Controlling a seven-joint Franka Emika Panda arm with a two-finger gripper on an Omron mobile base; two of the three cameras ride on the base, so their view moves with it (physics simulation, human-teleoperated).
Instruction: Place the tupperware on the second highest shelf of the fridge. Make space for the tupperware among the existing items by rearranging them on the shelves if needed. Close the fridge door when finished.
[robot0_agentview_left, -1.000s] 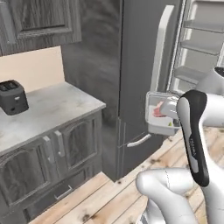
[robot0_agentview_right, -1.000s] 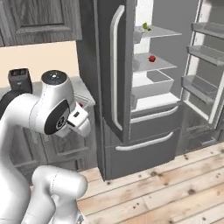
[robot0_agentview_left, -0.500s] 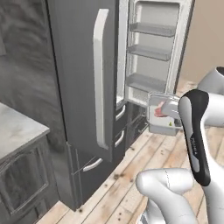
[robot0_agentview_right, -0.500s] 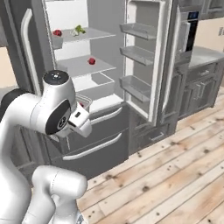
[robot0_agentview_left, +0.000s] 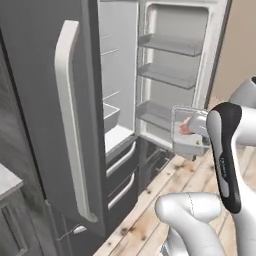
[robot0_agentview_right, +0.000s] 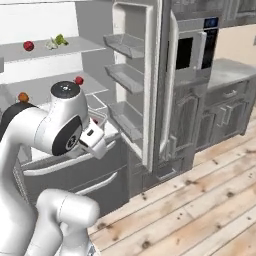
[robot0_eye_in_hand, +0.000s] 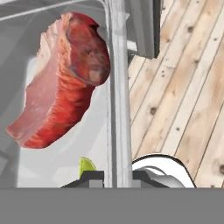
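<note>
Tupperware (robot0_agentview_left: 187, 136) is up in the air by the open fridge (robot0_agentview_left: 60, 125) door, its clear wall clamped in the shut claw (robot0_eye_in_hand: 118, 177). Red meat slab (robot0_eye_in_hand: 61, 78) inside runs diagonally, yellow bit (robot0_eye_in_hand: 86, 165) near the fingers. Right base view has red fruits (robot0_agentview_right: 28, 46) and greens (robot0_agentview_right: 61, 39) on the shelves (robot0_agentview_right: 45, 50).

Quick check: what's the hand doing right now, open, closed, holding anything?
Hand: closed on the wall of the tupperware, carrying it.
</note>
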